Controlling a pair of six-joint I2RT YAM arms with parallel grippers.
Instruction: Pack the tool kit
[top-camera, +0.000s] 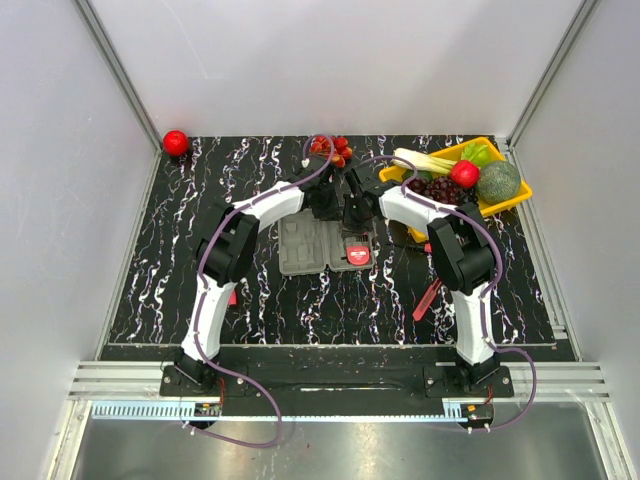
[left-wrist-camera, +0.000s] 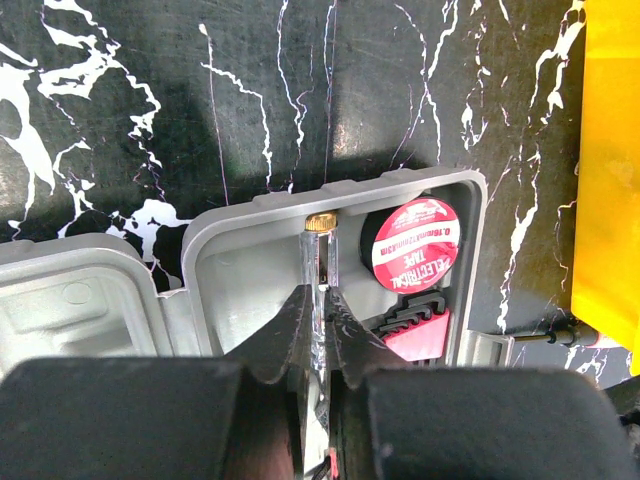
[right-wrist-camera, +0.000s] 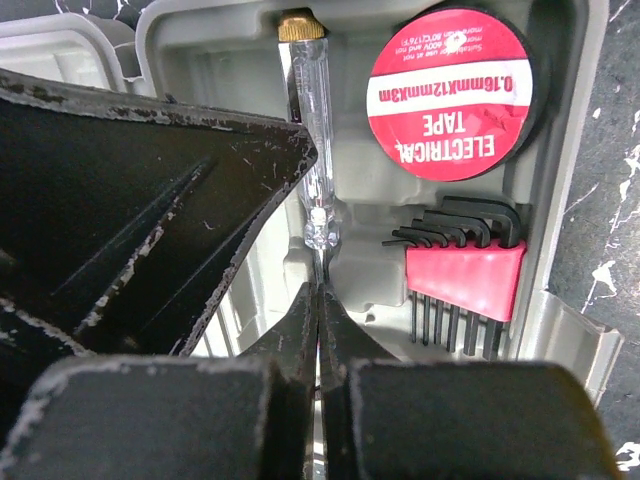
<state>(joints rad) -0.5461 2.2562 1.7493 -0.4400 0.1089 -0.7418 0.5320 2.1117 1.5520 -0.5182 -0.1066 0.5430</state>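
Note:
The grey tool kit case (top-camera: 300, 250) lies open in the middle of the table. Its right half holds a red-labelled tape roll (left-wrist-camera: 415, 243) (right-wrist-camera: 448, 95) and a red holder of hex keys (right-wrist-camera: 465, 275) (left-wrist-camera: 415, 325). A clear-handled screwdriver (left-wrist-camera: 318, 255) (right-wrist-camera: 312, 150) with a brass cap lies along a slot beside the tape. My left gripper (left-wrist-camera: 322, 292) (top-camera: 327, 212) is shut on its clear handle. My right gripper (right-wrist-camera: 318, 292) (top-camera: 352, 228) is shut on its thin metal shaft, and my left gripper (right-wrist-camera: 130, 200) fills the left of the right wrist view.
A yellow tray (top-camera: 515, 200) (left-wrist-camera: 610, 150) of fruit and vegetables stands at the back right, close to the case. A red-handled tool (top-camera: 428, 298) lies near the right arm, a red item (top-camera: 232, 297) by the left arm. A red ball (top-camera: 176, 142) and tomatoes (top-camera: 332, 150) sit at the back.

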